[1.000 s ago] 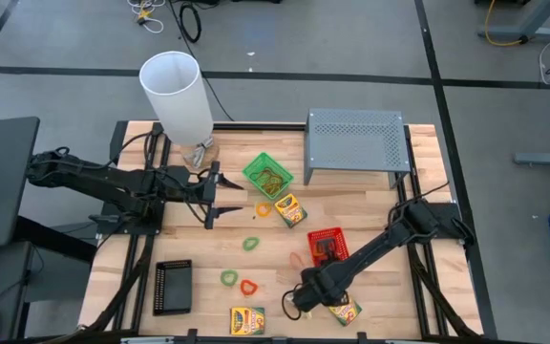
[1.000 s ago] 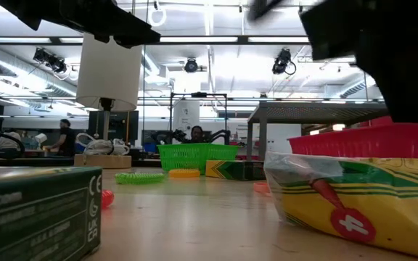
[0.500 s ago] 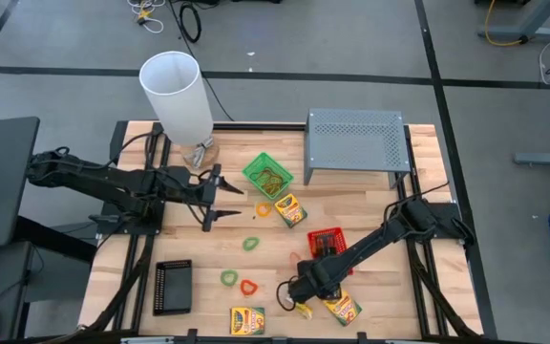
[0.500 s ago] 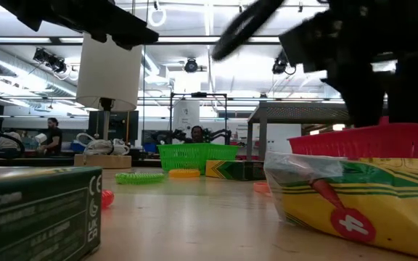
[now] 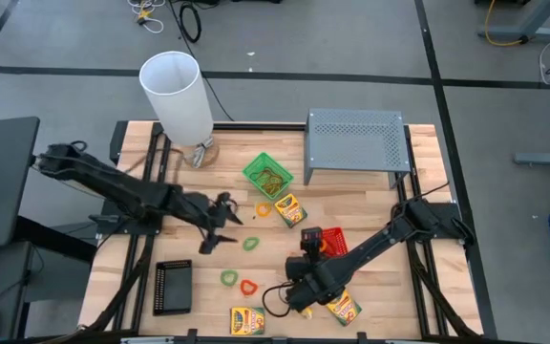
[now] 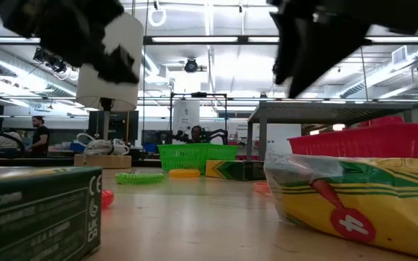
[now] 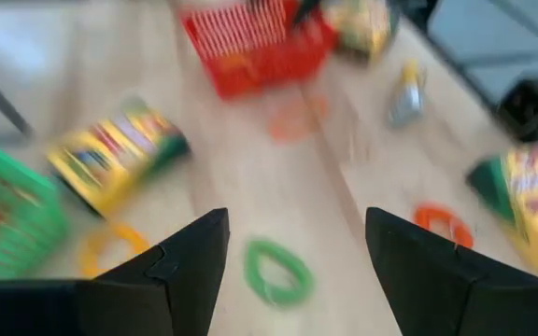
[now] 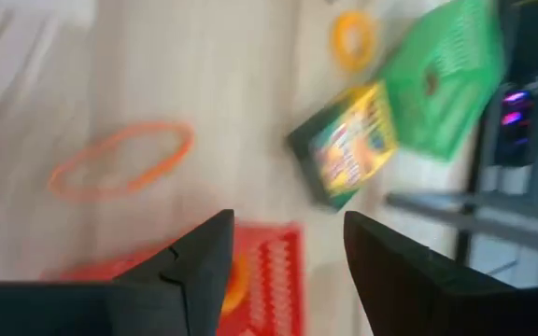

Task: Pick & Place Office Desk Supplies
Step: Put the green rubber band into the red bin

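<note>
While most of the supplies lie loose on the table (image 5: 370,201), we judge the sorting to be only partly done. The green tray (image 5: 267,176), at about twelve o'clock from the table's middle, holds some thin tan bands, and the red tray (image 5: 330,241) appears to hold something orange, as our right wrist view suggests. The black tray (image 5: 173,287) at eight o'clock looks empty.

Left out are three crayon boxes: one (image 5: 290,209) just beside the green tray, one (image 5: 247,320) at six o'clock on the near edge, one (image 5: 343,308) at five o'clock. Loop bands are also loose: an orange band (image 5: 264,209), a green band (image 5: 250,244), another green band (image 5: 228,278) and a red band (image 5: 248,286).

Our left gripper (image 5: 220,224) has its jaws wide and holds nothing; in its wrist view the first green band (image 7: 277,273) lies on the wood between and ahead of the fingers, not touching them.

Our right gripper (image 5: 301,277) also stands open and empty, over the table at the red tray's nine o'clock.
</note>
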Controlling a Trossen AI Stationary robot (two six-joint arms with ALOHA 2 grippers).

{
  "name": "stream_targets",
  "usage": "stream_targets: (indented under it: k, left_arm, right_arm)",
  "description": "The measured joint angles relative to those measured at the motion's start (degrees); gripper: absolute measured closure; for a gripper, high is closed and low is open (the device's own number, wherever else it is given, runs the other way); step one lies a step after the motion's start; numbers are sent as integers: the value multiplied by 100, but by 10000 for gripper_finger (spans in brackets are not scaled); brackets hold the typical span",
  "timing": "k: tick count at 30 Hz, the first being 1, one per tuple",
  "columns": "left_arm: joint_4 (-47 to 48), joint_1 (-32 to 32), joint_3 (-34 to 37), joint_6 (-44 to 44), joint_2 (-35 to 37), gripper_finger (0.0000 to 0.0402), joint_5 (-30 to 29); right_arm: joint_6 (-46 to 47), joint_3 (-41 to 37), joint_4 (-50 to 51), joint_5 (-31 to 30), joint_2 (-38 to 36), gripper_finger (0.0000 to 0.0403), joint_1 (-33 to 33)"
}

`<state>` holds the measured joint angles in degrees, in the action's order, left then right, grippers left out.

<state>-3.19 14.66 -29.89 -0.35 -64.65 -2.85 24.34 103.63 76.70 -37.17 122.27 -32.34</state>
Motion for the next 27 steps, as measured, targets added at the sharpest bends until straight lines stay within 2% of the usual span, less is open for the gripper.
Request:
stream_targets:
  k: [7, 13, 18, 27]
  left_arm:
    - [-383, 190, -43, -414, -1484, 145, -7]
    - [-558, 195, -248, -401, -2286, 145, -47]
    - [-485, 378, -598, -60, -2850, 145, -221]
    - [689, 704, -1499, 382, -3563, 146, -1289]
  right_arm:
    - [122, 2, -229, -1277, -42, 181, 10]
    - [352, 2, -220, -1967, -42, 176, 36]
    - [424, 2, -179, -1999, -42, 177, 33]
    - [503, 2, -149, -1987, -42, 177, 4]
